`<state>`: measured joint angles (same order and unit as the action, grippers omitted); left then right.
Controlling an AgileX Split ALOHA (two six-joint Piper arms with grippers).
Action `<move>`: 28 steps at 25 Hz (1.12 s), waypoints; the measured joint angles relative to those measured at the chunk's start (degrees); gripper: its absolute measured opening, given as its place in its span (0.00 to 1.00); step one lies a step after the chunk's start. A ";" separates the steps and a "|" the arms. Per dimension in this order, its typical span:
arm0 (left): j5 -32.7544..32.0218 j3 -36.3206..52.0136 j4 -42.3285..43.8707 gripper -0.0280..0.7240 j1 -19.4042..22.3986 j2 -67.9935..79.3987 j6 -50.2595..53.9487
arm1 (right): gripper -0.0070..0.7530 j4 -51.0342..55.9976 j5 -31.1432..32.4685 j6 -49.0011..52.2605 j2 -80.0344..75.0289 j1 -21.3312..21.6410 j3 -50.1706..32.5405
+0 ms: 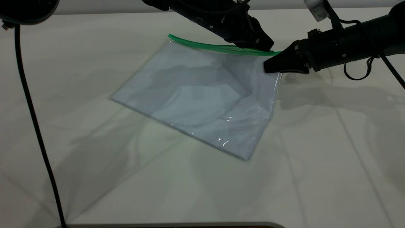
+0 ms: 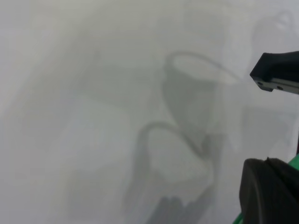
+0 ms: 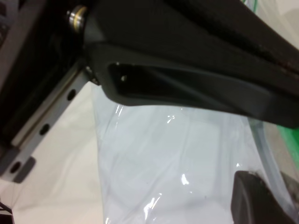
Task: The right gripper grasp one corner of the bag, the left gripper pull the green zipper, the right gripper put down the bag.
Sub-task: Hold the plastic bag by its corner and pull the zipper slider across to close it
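Note:
The bag, a clear pouch holding white sheets, lies tilted on the table with its far right corner lifted. My right gripper comes in from the right and is shut on that corner. In the right wrist view the bag runs between the upper finger and the lower finger. The green zipper runs along the bag's far edge. My left gripper reaches down from the back onto the zipper's right end, close to the right gripper, and is shut there. Green shows beside its black finger.
A black cable hangs down the left side from a dark mount. The pale table stretches wide in front of and to the right of the bag. Its front edge is at the bottom.

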<state>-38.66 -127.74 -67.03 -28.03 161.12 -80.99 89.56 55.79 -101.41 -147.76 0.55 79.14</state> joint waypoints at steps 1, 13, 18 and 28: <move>0.00 -0.08 0.00 0.04 0.00 0.00 -0.51 | 0.06 -0.06 0.14 -0.20 0.00 0.00 0.00; -13.71 -3.79 -3.02 0.04 7.30 0.02 3.48 | 0.06 -2.39 3.43 -2.37 0.00 -0.64 0.17; -14.65 -3.79 -1.90 0.05 6.83 0.02 4.23 | 0.06 -3.22 2.55 -2.74 0.00 -3.24 2.10; -16.24 -3.79 3.87 0.43 6.77 0.02 8.37 | 0.06 -3.88 2.54 -2.48 0.00 -3.49 3.92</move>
<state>-54.89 -131.53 -63.16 -21.26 161.14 -72.62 85.68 58.33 -103.89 -147.76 -2.94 83.06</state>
